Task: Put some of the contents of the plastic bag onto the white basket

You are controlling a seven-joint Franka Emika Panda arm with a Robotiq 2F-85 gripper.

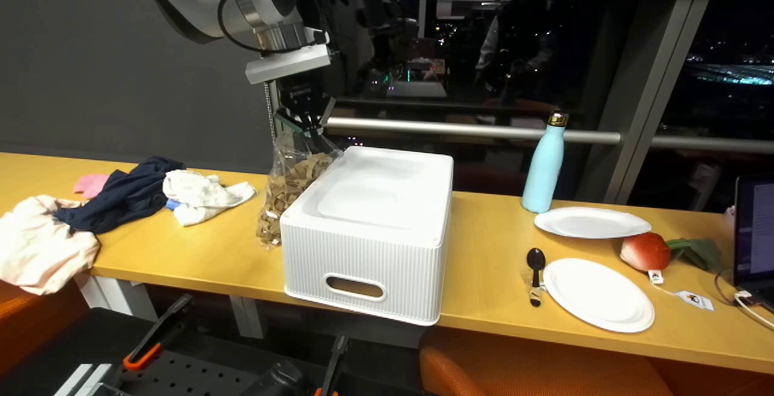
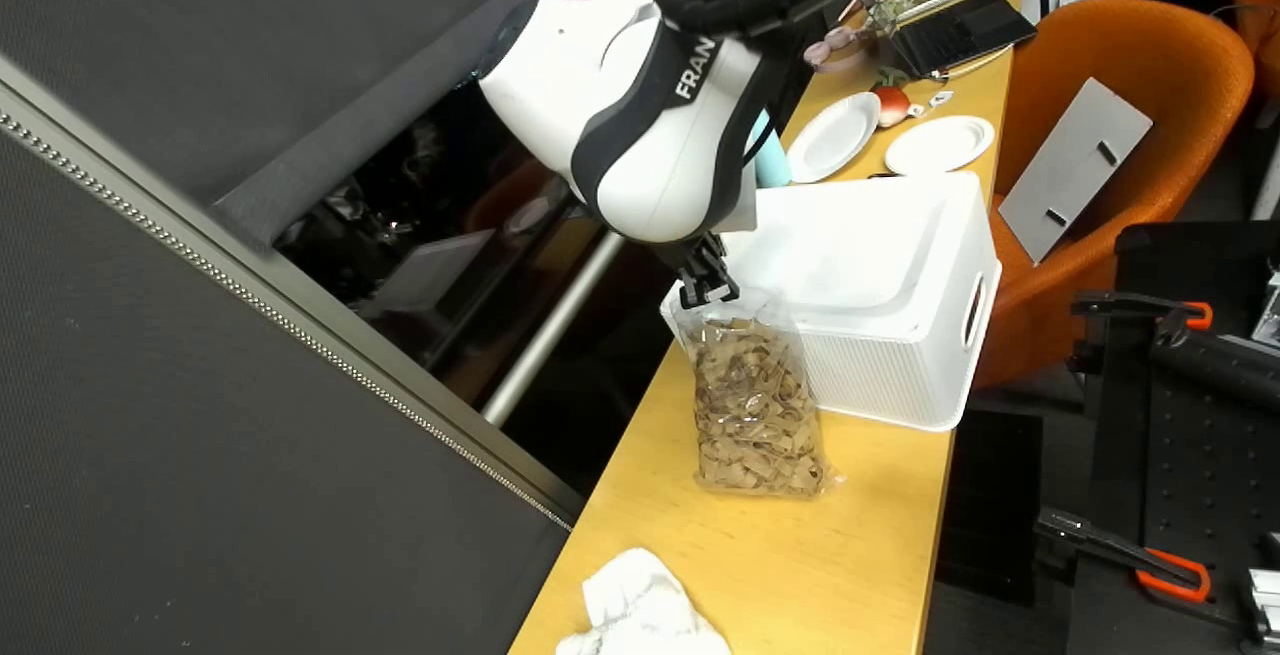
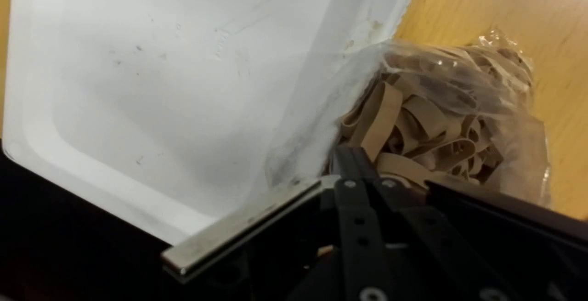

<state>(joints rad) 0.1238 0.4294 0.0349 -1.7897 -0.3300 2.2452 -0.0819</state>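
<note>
Strips [image 3: 380, 116] of some brown material fill most of the plastic bag [image 2: 755, 415], which stands on the table [image 2: 870, 515] just beside the white basket [image 1: 363, 266]. We see the basket with what appears to be its base turned up, a shallow recess on top and no strip lying there. At the bag's loose mouth, the gripper [image 3: 353, 153] points down, its two fingers brought together; whether a strip or a fold of film is caught between them, we cannot tell. We judge the step in hand to be taking a bunch. To do it well, if nothing is held, we would part the fingers inside the mouth, sink them into the tangle away from the film, and pinch several loops rather than one edge. We would then lift straight up until trailing pieces pull free, watching that the bag does not ride along or tip, and release low over the recess.
</note>
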